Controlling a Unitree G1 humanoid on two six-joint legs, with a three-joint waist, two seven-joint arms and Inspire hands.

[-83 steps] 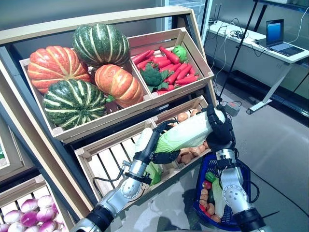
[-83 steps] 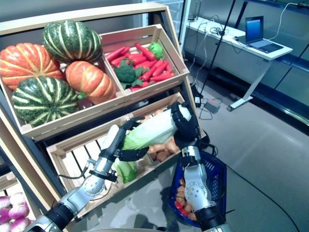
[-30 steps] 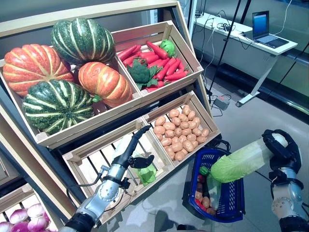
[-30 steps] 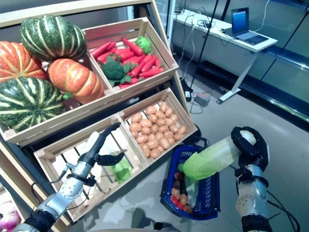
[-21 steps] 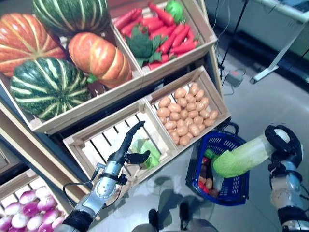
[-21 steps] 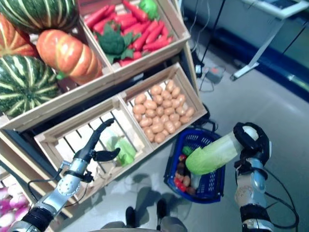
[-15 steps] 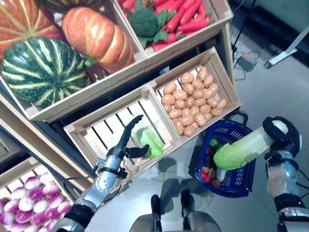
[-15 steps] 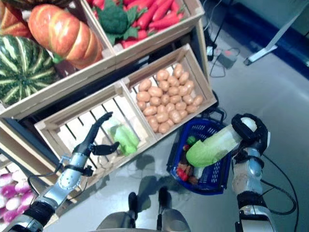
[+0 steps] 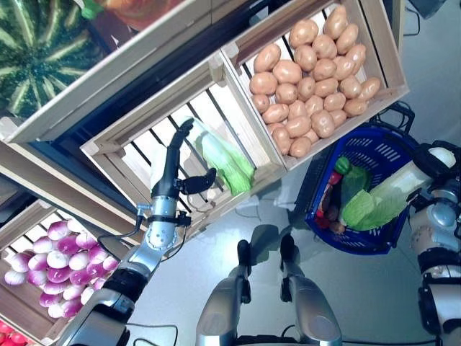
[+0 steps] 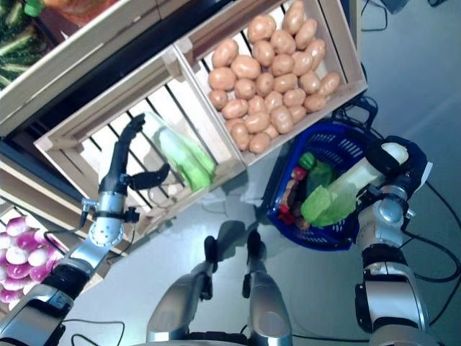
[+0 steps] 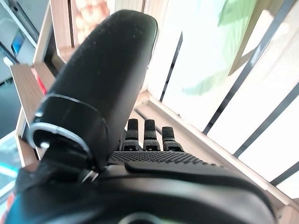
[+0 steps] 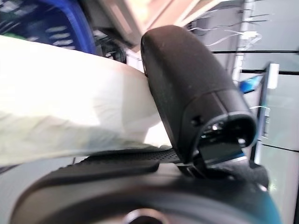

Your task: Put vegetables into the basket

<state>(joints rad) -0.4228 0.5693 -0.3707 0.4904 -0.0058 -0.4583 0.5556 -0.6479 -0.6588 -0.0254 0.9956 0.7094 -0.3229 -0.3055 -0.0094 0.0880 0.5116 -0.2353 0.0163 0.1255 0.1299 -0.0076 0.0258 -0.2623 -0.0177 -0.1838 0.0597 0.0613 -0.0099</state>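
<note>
Cabbage (image 9: 382, 203), long napa type, gripped at its white stalk end by right hand (image 9: 441, 167), fingers and thumb wrapped round it. Leafy end angles down into blue basket (image 9: 374, 244), over produce already inside; stalk end sits above the rim. Holding by the firm stalk likely gives a steadier grip than the loose leaves, and lets the head slide in leaf-first. Basket sits on the floor just beside the potato crate (image 9: 382, 50). Left hand (image 9: 176, 167) reaches into the slatted crate (image 9: 130, 164), fingers straight, holding nothing, near a second green cabbage (image 9: 225, 163) lying there — probably staged for the next pick.
</note>
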